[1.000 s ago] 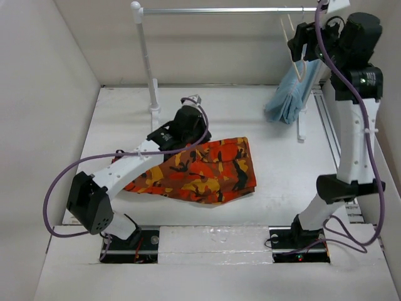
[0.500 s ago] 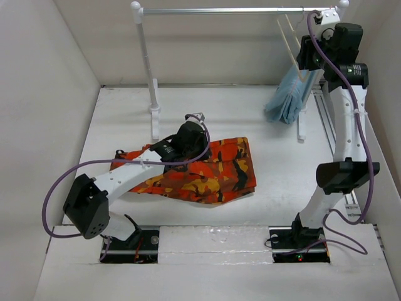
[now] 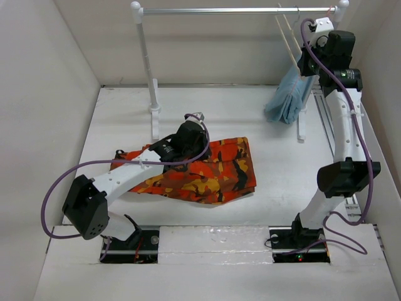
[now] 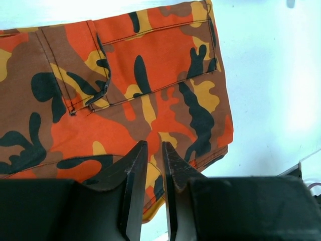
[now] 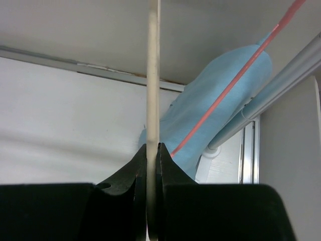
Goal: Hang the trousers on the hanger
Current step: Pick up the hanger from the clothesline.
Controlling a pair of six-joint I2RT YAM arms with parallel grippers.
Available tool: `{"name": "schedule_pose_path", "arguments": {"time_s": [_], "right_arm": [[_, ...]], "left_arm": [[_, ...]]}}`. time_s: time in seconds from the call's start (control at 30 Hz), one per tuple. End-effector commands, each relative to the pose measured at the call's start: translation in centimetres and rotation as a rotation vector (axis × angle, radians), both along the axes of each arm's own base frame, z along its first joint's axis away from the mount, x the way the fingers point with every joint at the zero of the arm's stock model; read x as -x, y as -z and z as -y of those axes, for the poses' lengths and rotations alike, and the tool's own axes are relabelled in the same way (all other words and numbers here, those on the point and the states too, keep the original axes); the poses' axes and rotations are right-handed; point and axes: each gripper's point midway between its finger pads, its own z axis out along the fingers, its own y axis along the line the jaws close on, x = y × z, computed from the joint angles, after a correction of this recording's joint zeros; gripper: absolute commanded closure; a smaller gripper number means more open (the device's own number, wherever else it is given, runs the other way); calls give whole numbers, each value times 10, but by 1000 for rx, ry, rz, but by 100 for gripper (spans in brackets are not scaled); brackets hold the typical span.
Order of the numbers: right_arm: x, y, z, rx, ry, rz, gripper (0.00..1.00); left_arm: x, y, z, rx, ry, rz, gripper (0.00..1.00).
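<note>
**Gripping the hanger [image 5: 153, 75] while the trousers [image 3: 210, 172] lie loose on the bench [image 3: 282, 182]**

The right claw [image 5: 153, 148] is closed on one thin cream rod of the hanger, which runs straight up out of the jaws. In the top view the hanger hangs at the right end of the rail [image 3: 232, 10], just beside the blue garment [image 5: 210, 100] and its red hanger [image 5: 235, 75].

The hanger looks light and stiff but smooth and very slim. It would likely twist or swing in a two-finger pinch, so a firm hold low on the rod suits it. Its hook probably has to be lifted clear of the rail, not pulled sideways.

The trousers lie flat and folded in the middle of the bench, under the left arm. The left claw [image 4: 154, 146] hovers over their edge near the pocket seams. Its jaws are narrow, a slit apart, and no cloth can be seen pinched between them.

The cloth looks soft and limp and is probably not heavy. It should sag and drape from wherever it is taken. Because it lies in layers, a shallow pinch may catch only the top one. The stitched edge or waistband, being thicker, looks like the surer place to take hold.
</note>
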Motion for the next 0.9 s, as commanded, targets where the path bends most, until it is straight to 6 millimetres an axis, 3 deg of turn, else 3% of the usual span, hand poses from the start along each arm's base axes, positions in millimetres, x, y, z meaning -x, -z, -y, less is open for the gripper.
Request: {"name": "schedule_pose_path", "arguments": {"time_s": [0.0,0.07,0.17,0.3,0.37,0.4,0.43,0.47,0.5,0.53,0.57,0.63,0.67,0.7,0.73,0.77,0.87], "right_arm": [[-1,-52,-11,6,-22,170,100],[4,-74,-16,6,-25,231,100],[13,-108,-23,5,-22,319,100],[36,-146,-25,22,-3,427,100],[39,-138,-27,33,2,419,100],[51,-148,-29,41,-1,454,100],[55,-147,-32,42,-6,461,100],[52,-124,-30,52,2,414,100],[54,-117,-34,58,-6,409,100],[68,-130,-38,54,-16,461,100],[65,-106,-38,60,-16,418,100],[70,-95,-47,55,-43,404,100],[77,-78,-51,59,-53,382,100],[77,-78,-51,59,-53,382,100],[85,-79,-53,61,-56,393,100],[84,-61,-53,74,-59,361,100],[93,-59,-53,105,-46,376,100]], "left_arm": [[-8,-34,5,42,-10,54,84],[-12,-39,2,30,-25,64,82],[-17,-58,2,32,-35,95,67],[-25,-94,-2,82,-52,150,61],[-25,-106,-2,98,-53,167,60],[-25,-118,-2,117,-52,182,57],[-27,-126,-4,131,-59,189,57],[-23,-132,0,148,-35,187,56],[-22,-150,1,177,-27,208,55],[-19,-156,3,193,-12,205,54],[-17,-164,3,208,-6,214,53],[-11,-189,9,267,30,234,50],[-8,-217,12,322,50,268,46],[-8,-217,12,322,50,269,46],[-6,-227,16,344,71,275,45],[-9,-242,22,371,82,291,43],[-14,-269,41,420,132,319,39]]}}
